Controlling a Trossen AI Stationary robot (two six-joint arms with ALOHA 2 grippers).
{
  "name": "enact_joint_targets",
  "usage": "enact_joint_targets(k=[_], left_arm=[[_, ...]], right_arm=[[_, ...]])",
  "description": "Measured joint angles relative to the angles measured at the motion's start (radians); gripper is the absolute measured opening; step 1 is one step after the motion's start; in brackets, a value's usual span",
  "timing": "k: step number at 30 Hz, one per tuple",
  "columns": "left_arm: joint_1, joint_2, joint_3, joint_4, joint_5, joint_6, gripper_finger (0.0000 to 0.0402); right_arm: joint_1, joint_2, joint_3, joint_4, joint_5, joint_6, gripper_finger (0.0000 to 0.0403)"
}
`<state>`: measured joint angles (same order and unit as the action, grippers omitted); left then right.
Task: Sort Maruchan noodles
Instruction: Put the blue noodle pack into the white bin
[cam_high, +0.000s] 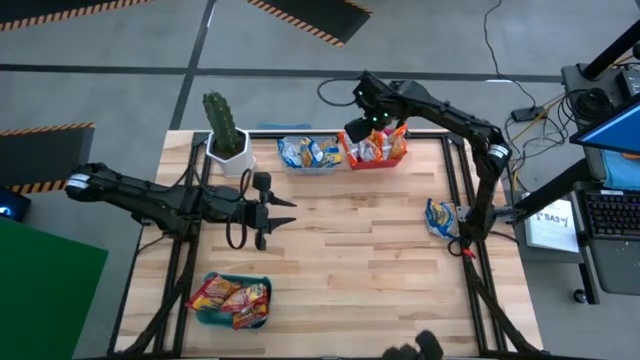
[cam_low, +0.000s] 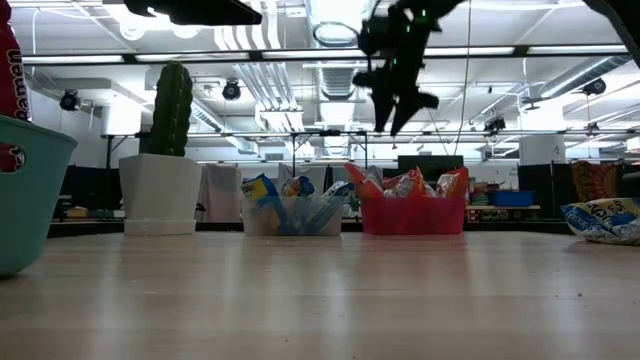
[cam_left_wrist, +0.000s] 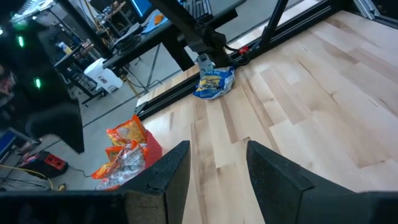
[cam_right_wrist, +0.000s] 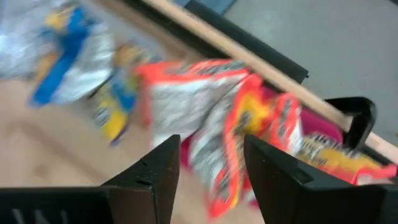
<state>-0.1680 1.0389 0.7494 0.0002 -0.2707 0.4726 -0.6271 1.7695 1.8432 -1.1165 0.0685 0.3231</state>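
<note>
Orange-yellow noodle packets (cam_high: 378, 148) stand in the red bin (cam_high: 374, 160) at the table's far side; they also show in the right wrist view (cam_right_wrist: 211, 118). Blue-white packets (cam_high: 308, 152) fill the clear bin (cam_high: 308, 166) beside it. Red-yellow packets (cam_high: 232, 298) lie in the teal bin (cam_high: 205, 313) near the front left. One blue-white packet (cam_high: 440, 218) lies flat on the table by the right edge. My right gripper (cam_high: 360, 128) hangs open and empty above the red bin. My left gripper (cam_high: 282, 212) is open and empty above the table's middle left.
A potted cactus (cam_high: 226, 135) in a white pot stands at the far left corner. Black frame rails run along the table's left and right edges (cam_high: 466, 200). Bare wood lies between the bins in the table's middle (cam_high: 360, 250).
</note>
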Motion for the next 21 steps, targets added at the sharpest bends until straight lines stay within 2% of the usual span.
enact_joint_targets(k=[5, 10, 12, 14, 17, 19, 21], left_arm=[[0.0, 0.0, 0.0, 0.0, -0.008, -0.01, 0.0141], [0.0, 0.0, 0.0, 0.0, -0.008, -0.02, 0.0141], [0.0, 0.0, 0.0, 0.0, -0.008, -0.023, 0.0141], [0.0, 0.0, 0.0, 0.0, -0.008, -0.034, 0.0141], [0.0, 0.0, 0.0, -0.001, -0.008, -0.05, 0.0141], [0.0, 0.0, 0.0, -0.001, -0.008, -0.061, 0.0141], [0.0, 0.0, 0.0, -0.001, -0.008, -0.07, 0.0141]], right_arm=[[0.121, -0.041, 0.029, -0.058, 0.0, 0.019, 0.0171], [0.272, -0.086, -0.031, -0.058, -0.037, -0.021, 0.0165], [0.341, -0.105, -0.087, -0.06, -0.116, -0.075, 0.016], [0.41, -0.126, -0.162, -0.056, -0.258, -0.136, 0.0153], [0.512, -0.151, -0.304, -0.028, -0.44, -0.101, 0.0138], [0.565, -0.171, -0.412, -0.02, -0.499, -0.028, 0.0128], [0.609, -0.186, -0.512, -0.024, -0.503, 0.074, 0.0118]])
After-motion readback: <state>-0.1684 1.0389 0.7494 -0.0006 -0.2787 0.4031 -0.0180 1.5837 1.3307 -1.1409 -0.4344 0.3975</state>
